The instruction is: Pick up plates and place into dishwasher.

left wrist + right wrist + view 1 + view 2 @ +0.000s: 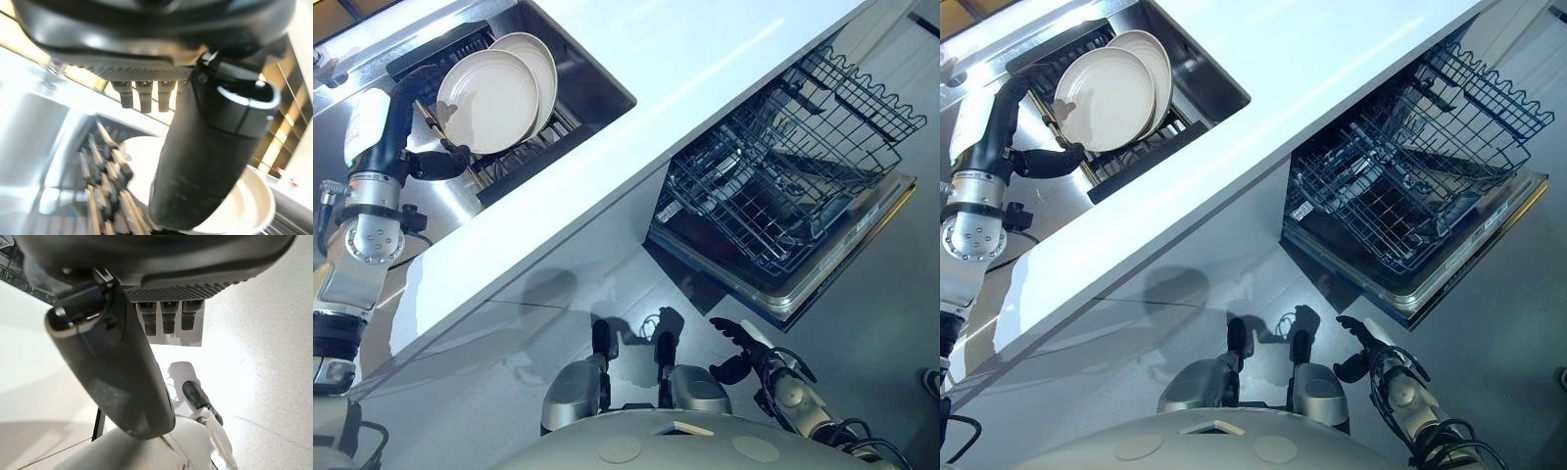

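Two cream plates (pixel 489 98) upright in sink rack (pixel 524 157).

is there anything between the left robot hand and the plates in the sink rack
Nothing visible. The left robot hand is already at the lower edge of the front plate, its thumb reaching across the rim in the wrist view. The plates stand in the dark rack in the sink.

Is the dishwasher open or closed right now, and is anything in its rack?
Open: the dishwasher door is folded down and its wire rack is pulled out. The rack looks empty; both plates stand in the sink's drying rack.
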